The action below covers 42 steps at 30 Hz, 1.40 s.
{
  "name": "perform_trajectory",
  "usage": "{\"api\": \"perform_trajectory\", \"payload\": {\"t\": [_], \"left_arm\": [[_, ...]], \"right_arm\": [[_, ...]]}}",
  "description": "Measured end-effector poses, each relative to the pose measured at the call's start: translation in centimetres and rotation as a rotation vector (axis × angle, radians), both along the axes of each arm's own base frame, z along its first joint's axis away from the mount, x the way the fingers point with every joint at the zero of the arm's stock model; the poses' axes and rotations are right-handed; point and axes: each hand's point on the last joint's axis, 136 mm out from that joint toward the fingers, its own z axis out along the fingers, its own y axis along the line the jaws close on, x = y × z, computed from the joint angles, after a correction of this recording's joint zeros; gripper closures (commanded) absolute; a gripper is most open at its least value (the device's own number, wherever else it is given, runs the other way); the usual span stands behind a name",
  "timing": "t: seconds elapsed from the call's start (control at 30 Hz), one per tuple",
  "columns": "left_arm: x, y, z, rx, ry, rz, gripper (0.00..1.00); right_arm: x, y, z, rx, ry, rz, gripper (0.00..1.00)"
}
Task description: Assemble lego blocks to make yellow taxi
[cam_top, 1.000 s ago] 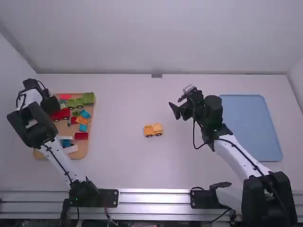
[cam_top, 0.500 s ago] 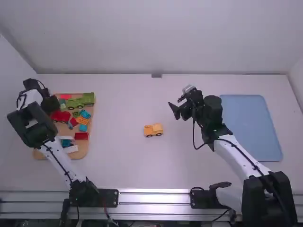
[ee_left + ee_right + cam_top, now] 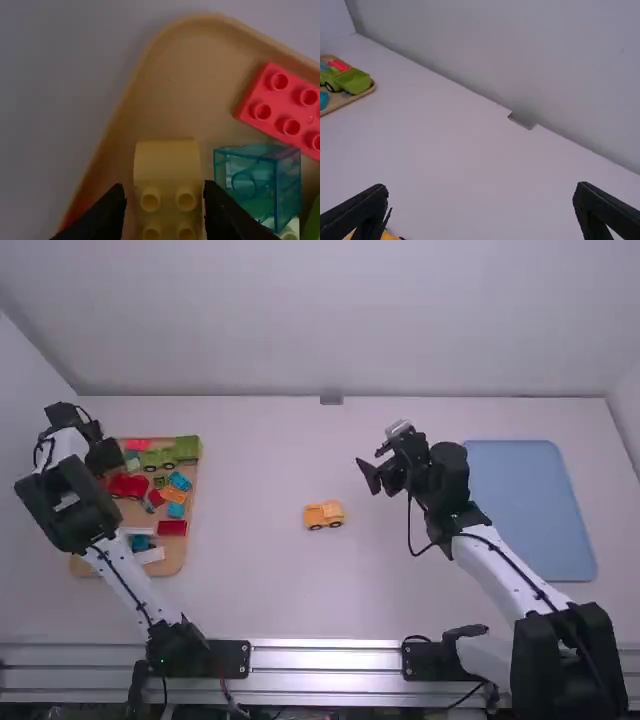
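High view: my left gripper (image 3: 105, 460), fingers spread, straddles yellow block (image 3: 167, 160) near tray's (image 3: 183, 550) far-left corner; right gripper (image 3: 371, 458), fingers spread.

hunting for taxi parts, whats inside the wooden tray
The wooden tray holds a green truck, an orange block and a red block; a yellow block shows over it. From above, the left arm hides part.

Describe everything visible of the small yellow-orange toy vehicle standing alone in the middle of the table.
The small yellow-orange toy vehicle looks like plastic. Its body is blocky, with a paler raised part at its right end in the high view and two dark wheels along the near side. It stands upright on the white table, between the wooden tray and the flat blue mat. Only the table touches it.
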Motion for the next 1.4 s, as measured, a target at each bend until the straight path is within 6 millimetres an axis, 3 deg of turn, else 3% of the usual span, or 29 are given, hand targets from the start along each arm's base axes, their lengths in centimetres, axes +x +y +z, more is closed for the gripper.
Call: {"api": "perform_trajectory", "payload": {"t": [0.23, 0.37, 0.57, 0.7, 0.87, 1.0, 1.1, 1.13, 1.23, 1.3, 1.4], "left_arm": [[-0.6, -0.4, -1.4, -0.012, 0.014, 0.000, 0.54], [-0.4, -0.4, -1.4, -0.008, 0.004, -0.003, 0.73], [-0.5, -0.5, -1.3, -0.021, 0.006, 0.018, 0.82], [-1.3, -1.1, -0.9, -0.070, 0.041, 0.065, 0.98], [-2.0, -1.6, 0.3, -0.108, 0.056, 0.123, 0.98], [-2.4, -1.9, 3.4, -0.100, 0.012, 0.167, 0.98], [-3.0, -2.7, 8.9, -0.046, -0.088, 0.187, 0.98], [-3.2, -2.9, 9.7, -0.036, -0.103, 0.188, 0.98], [-5.1, -5.6, 13.6, -0.016, -0.171, 0.222, 0.98], [-6.9, -8.1, 14.3, -0.042, -0.171, 0.263, 0.98], [-9.3, -11.2, 13.7, -0.093, -0.153, 0.340, 0.98]], "right_arm": [[-0.1, 0.0, -0.3, -0.002, 0.012, 0.001, 0.01], [-0.1, 0.0, -0.4, -0.004, 0.016, 0.000, 0.01], [-0.1, 0.0, -0.3, -0.002, 0.012, 0.001, 0.01], [-0.1, 0.0, -0.2, 0.001, 0.009, 0.000, 0.01], [-0.1, 0.0, -0.2, -0.001, 0.008, 0.000, 0.01], [-0.1, 0.0, -0.2, -0.002, 0.008, 0.002, 0.01], [-0.2, 0.0, -0.5, -0.003, 0.023, 0.000, 0.01], [-0.2, 0.0, -0.5, -0.003, 0.023, 0.000, 0.02], [-0.2, 0.0, -0.5, -0.002, 0.023, 0.000, 0.02], [-0.2, 0.0, -0.5, -0.004, 0.022, 0.001, 0.01], [-0.2, 0.0, -0.5, -0.006, 0.020, 0.001, 0.01]]}}
